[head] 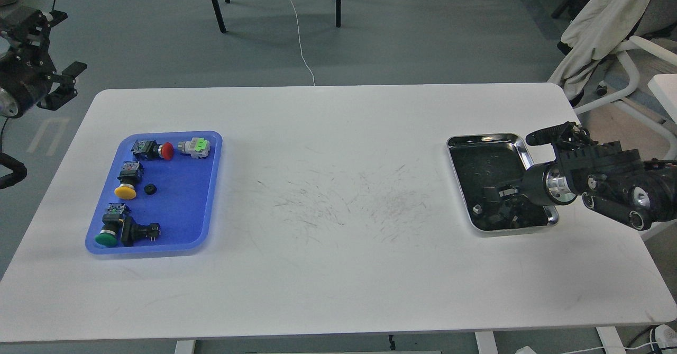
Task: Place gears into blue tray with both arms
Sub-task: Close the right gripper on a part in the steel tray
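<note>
- One gear (150,189) visible for certain: tiny, black, round, lying flat in the blue tray (209,184), just right of the yellow switch (126,191) and apart from it.
- Far smaller than the switches around it; teeth and centre hole too small to make out.
- Blue tray at the table's (338,269) left side: rectangular, rounded corners, low rim, also holding a red switch (158,150), a green switch (108,235), a grey-and-green part (194,147) and a black part (138,232).
- Steel tray (486,138) at the right, shiny rim, dark bottom; one small light-grey spot inside, second gear not identifiable.
- Right gripper (505,206) low inside the steel tray, dark against dark; fingers cannot be told apart.
- Left gripper (63,84) raised off the table's left edge, fingers spread apart, holding nothing.
</note>
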`<state>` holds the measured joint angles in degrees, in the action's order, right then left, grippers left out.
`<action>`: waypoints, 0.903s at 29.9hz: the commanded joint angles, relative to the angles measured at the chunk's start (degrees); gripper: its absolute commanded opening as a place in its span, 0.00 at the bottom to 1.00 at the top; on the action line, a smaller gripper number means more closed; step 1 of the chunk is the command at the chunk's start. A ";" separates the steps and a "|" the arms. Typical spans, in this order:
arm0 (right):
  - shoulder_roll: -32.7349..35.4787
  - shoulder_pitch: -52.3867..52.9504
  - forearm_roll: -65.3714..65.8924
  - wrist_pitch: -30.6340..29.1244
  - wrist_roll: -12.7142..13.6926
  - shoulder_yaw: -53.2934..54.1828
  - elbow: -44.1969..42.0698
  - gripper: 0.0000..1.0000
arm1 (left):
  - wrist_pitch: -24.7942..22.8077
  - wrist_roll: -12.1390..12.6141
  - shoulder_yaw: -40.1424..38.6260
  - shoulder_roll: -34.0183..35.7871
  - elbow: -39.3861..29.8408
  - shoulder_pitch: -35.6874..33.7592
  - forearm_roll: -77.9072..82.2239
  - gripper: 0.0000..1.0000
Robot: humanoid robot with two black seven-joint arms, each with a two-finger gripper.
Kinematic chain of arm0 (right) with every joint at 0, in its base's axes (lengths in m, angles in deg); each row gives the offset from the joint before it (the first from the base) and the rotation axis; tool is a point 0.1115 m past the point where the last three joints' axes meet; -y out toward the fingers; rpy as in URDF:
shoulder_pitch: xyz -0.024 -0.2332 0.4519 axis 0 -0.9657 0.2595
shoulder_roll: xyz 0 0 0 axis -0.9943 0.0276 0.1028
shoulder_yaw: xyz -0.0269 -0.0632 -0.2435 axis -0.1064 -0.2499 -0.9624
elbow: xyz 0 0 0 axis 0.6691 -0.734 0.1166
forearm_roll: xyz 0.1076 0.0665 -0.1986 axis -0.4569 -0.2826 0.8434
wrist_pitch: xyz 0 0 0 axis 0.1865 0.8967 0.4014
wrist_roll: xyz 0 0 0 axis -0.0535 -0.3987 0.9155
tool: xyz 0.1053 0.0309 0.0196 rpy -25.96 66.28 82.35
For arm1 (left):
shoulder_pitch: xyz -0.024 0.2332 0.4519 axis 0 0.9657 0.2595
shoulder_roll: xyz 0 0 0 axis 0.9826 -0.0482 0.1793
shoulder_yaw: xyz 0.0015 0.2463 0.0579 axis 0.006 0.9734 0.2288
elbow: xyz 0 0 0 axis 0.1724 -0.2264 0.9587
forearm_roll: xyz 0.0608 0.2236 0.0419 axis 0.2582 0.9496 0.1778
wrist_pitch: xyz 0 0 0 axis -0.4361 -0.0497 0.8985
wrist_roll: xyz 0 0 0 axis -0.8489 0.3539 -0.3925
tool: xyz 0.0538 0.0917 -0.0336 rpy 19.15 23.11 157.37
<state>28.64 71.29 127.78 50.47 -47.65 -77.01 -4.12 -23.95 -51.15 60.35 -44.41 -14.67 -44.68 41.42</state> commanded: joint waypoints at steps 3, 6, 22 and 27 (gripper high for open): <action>0.23 0.21 2.00 -0.62 -1.22 -0.61 -0.04 0.38 | 0.01 0.06 -0.02 -0.07 -0.01 0.00 0.00 0.99; 0.14 0.39 2.45 -0.62 -1.57 -1.23 -0.13 0.31 | 0.01 0.06 -0.02 -0.07 -0.01 0.00 0.00 0.99; 0.06 0.56 2.53 -0.62 -1.66 -1.14 -0.56 0.01 | 0.10 0.06 -0.02 -0.16 -0.01 0.00 0.00 0.99; 0.06 2.84 2.45 -0.53 -1.66 -1.05 -0.65 0.01 | 0.01 0.06 -0.02 -0.07 -0.01 0.00 0.00 0.99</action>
<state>28.70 72.82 130.42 49.68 -49.30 -78.33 -4.72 -23.88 -51.09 60.32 -44.53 -14.68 -44.62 41.43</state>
